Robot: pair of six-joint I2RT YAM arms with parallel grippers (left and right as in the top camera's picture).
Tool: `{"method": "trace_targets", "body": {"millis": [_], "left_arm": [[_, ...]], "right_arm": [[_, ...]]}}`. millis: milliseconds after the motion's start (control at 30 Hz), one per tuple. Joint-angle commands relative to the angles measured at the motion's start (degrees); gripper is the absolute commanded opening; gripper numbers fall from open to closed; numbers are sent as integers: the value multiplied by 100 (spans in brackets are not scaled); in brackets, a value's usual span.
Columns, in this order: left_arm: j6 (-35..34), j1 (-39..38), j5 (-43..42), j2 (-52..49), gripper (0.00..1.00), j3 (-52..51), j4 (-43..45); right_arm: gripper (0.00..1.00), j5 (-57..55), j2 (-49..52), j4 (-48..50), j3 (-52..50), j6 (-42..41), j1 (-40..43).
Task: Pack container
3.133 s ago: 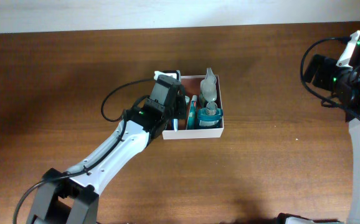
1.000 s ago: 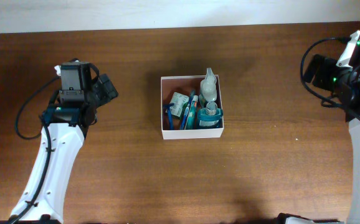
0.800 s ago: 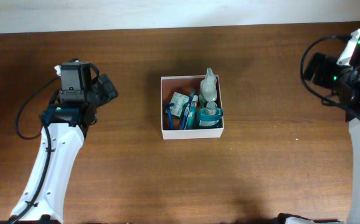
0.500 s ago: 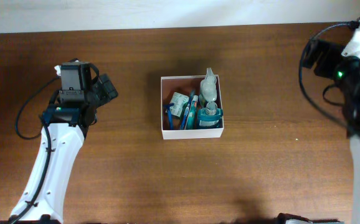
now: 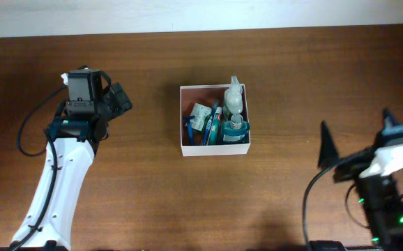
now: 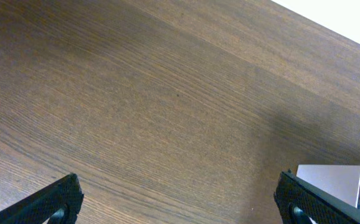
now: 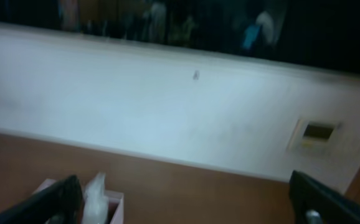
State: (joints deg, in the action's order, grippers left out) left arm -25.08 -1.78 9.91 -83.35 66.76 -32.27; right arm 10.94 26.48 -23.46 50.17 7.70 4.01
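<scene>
At frame centre, the container [image 5: 215, 149] sits full of toiletries [image 5: 234, 103], so packing looks done; left gripper [image 5: 123, 99] and right gripper [image 5: 355, 132] both gape empty, well apart from it.

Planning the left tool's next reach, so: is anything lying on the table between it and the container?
Nothing visible does. From the left tool to the container, the overhead view shows only bare table wood. The left wrist view agrees, with the container's white corner at its lower right.
</scene>
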Motion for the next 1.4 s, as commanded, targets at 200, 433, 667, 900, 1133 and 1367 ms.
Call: {"method": "trace_targets", "body": {"millis": [200,433,667,900,1133,1367], "left_arm": [[50,9,0,66,99,59,4],[50,9,0,66,99,59,7],[50,9,0,66,99,57,4],[50,9,0,66,99,59,4],[50,9,0,66,99,59,7],[50,9,0,66,99,57,7]], "right_arm": [[99,527,-1373,1644,-2612,42,-74],[98,439,-2157,2031,-3689,44,-531],[98,363,-2503,2035,-4030,44,-629],[99,363,-2629,2334,-4411,44,-629],[99,343,-2629,2476,-4653,42,-629],[99,341,-2629,2430,-4857,48,-629]]}}
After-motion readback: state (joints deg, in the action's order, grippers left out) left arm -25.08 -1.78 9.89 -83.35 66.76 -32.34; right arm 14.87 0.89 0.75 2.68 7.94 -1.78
